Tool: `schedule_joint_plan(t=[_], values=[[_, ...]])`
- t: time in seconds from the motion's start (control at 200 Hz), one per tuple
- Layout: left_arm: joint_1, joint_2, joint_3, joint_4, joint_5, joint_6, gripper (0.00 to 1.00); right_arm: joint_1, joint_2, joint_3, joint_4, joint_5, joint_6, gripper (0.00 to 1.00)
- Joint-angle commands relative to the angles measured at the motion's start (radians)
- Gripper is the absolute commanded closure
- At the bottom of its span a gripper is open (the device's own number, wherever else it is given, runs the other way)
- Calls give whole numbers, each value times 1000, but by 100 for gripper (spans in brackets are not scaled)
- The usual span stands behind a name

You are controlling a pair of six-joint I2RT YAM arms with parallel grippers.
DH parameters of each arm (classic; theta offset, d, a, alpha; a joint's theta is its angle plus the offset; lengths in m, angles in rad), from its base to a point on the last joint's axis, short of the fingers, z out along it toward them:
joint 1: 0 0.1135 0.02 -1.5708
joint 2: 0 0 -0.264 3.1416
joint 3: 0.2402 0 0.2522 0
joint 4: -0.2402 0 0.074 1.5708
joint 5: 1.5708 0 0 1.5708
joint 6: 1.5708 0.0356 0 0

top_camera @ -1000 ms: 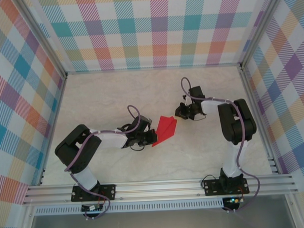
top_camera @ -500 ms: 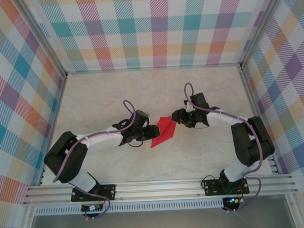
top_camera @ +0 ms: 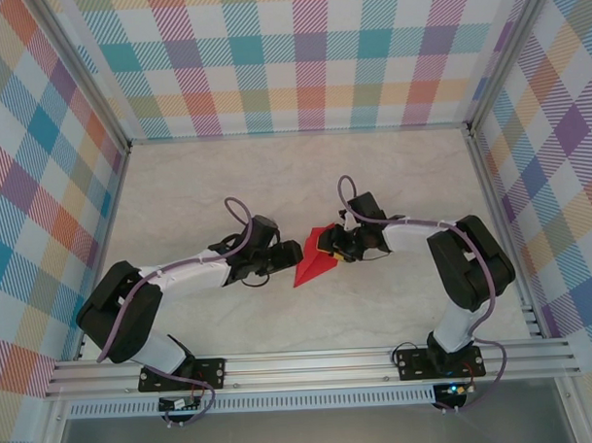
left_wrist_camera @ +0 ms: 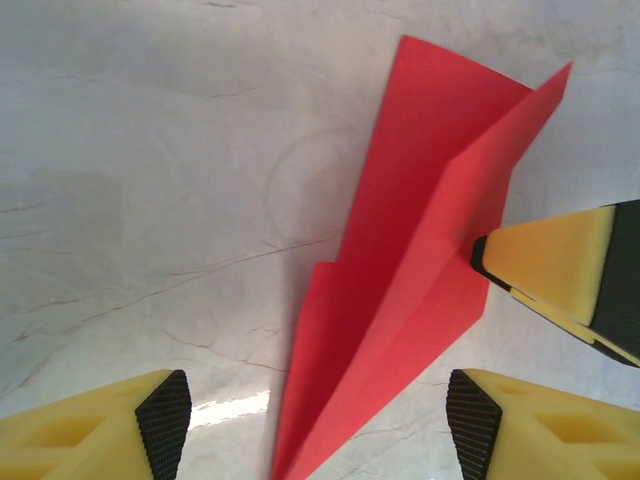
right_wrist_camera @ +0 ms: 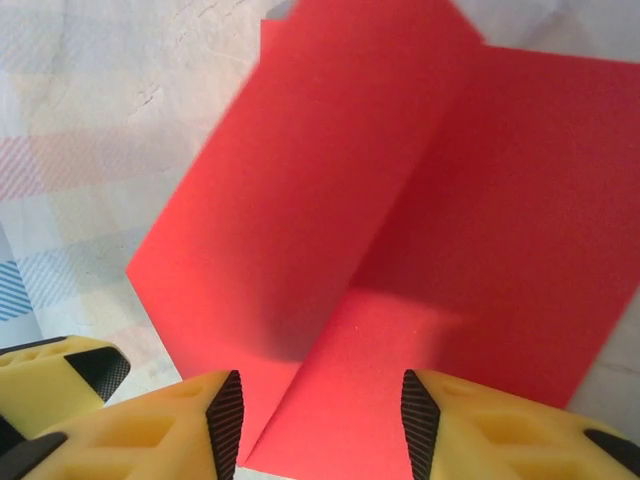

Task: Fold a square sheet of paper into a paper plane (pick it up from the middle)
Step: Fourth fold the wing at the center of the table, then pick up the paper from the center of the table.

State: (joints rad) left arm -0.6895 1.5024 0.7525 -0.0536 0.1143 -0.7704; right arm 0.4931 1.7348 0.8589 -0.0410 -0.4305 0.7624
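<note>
At the middle of the table (top_camera: pixel 207 186) the paper plane (top_camera: pixel 311 268) lies between both arms — left gripper (left_wrist_camera: pixel 318 402) wide astride its nose, right gripper (right_wrist_camera: pixel 322 405) part-open over the tail's centre ridge, likely placed so each end can be pinched and creased sharper

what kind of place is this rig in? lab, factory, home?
Probably a lab robot-training cell, not a factory: left arm and right arm bolted to an aluminium rail, plaid backdrop panels boxing in a marble-look tabletop, one red folded paper as the workpiece.
</note>
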Motion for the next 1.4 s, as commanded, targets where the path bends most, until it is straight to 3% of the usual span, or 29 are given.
schedule_joint_plan(t=[0.0, 0.405, 0.6, 0.74, 0.96, 1.27, 1.4], values=[[13, -24, -23, 19, 24, -21, 28, 9, 18, 35, 49, -30, 8, 56], [59, -22, -68, 98, 106, -36, 19, 11, 92, 66, 113, -64, -2, 68], [97, -26, -110, 175, 178, -47, 14, 12, 102, 55, 202, -86, 5, 88], [148, -45, -165, 273, 274, -63, 9, 12, 53, 42, 258, -103, -1, 96], [205, -104, -227, 443, 453, -95, 0, 9, -104, 40, 290, -209, -43, 96], [210, -151, -266, 717, 567, -205, 0, -8, -175, 86, 295, -332, 13, 95], [210, -153, -277, 812, 586, -230, 9, -8, -172, 93, 301, -351, 37, 95]])
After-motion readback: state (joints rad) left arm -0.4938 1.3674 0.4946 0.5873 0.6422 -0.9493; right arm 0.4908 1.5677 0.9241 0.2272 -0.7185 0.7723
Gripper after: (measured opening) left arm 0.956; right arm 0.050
